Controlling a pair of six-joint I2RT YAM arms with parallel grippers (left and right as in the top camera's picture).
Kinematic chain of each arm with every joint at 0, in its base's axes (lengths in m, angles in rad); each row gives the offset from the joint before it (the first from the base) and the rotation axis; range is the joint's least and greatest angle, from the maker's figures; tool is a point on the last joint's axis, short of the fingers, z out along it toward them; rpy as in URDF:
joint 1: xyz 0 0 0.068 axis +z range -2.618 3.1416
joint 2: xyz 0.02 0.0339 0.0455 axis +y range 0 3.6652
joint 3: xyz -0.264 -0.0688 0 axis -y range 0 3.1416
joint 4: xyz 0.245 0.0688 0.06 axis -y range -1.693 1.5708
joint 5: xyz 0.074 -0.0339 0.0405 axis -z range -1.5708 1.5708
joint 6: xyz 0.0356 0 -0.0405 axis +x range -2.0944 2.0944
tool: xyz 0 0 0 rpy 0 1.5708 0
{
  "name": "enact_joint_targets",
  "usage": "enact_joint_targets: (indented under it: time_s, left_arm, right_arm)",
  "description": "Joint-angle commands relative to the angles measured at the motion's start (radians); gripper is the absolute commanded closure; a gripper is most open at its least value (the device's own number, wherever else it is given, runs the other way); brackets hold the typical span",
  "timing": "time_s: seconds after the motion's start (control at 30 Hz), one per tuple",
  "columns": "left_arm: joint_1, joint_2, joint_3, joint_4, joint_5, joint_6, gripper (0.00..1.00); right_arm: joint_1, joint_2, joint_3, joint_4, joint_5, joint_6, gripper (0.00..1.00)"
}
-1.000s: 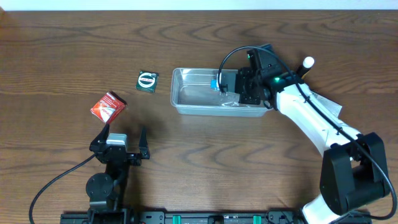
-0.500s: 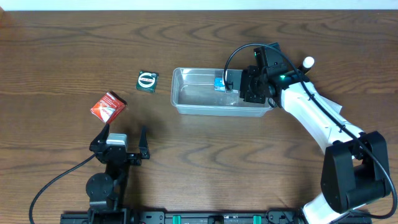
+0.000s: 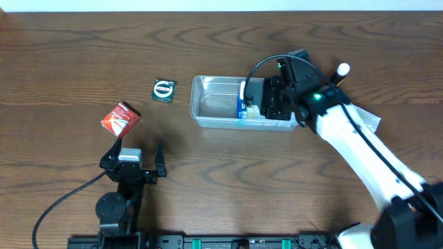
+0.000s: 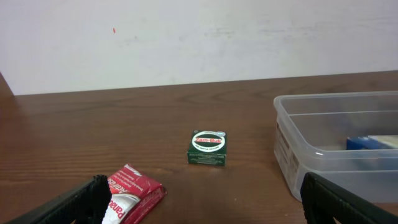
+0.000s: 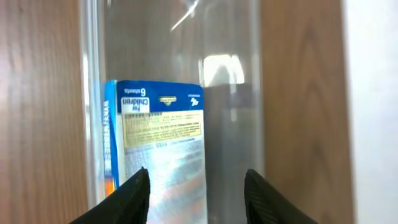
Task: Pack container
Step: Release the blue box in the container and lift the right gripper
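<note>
With the box (image 3: 243, 104) set inside the container (image 3: 195, 101), the right gripper (image 5: 198, 190) was held spread, apparently for release; the left gripper (image 4: 208, 199) was parked spread

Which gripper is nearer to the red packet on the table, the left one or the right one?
Left. The left gripper is close to the red packet, just on the robot's side of it, not touching. The right gripper is far across the table, over the container.
</note>
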Motion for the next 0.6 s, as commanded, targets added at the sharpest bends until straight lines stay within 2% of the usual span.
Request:
enact_joint_targets:
  time_s: [0.0,0.13,0.3,0.33,0.4,0.43,0.5,0.57]
  left_arm:
    - [0.004,-0.006,-0.017,-0.034,0.015,-0.002,0.02]
    - [0.004,-0.006,-0.017,-0.034,0.015,-0.002,0.02]
    - [0.004,-0.006,-0.017,-0.034,0.015,-0.002,0.02]
    - [0.004,-0.006,-0.017,-0.034,0.015,-0.002,0.02]
    - [0.004,-0.005,-0.017,-0.034,0.015,-0.002,0.02]
    - [0.004,-0.005,-0.017,-0.034,0.015,-0.002,0.02]
    - [0.004,-0.004,-0.017,-0.034,0.015,-0.002,0.02]
    - [0.004,-0.004,-0.017,-0.034,0.015,-0.002,0.02]
  right_arm:
    - [0.013,-0.046,0.011,-0.008,0.000,0.040,0.53]
    - [0.013,-0.074,0.011,0.027,0.062,0.108,0.54]
    - [0.011,-0.152,0.012,0.083,0.238,0.269,0.43]
    - [0.010,-0.171,0.012,0.097,0.279,0.301,0.40]
    - [0.000,-0.212,0.012,0.125,0.356,0.367,0.24]
    - [-0.007,-0.231,0.012,0.135,0.384,0.396,0.20]
    - [-0.038,-0.273,0.012,0.138,0.428,0.468,0.01]
    - [-0.092,-0.303,0.012,0.115,0.442,0.576,0.01]
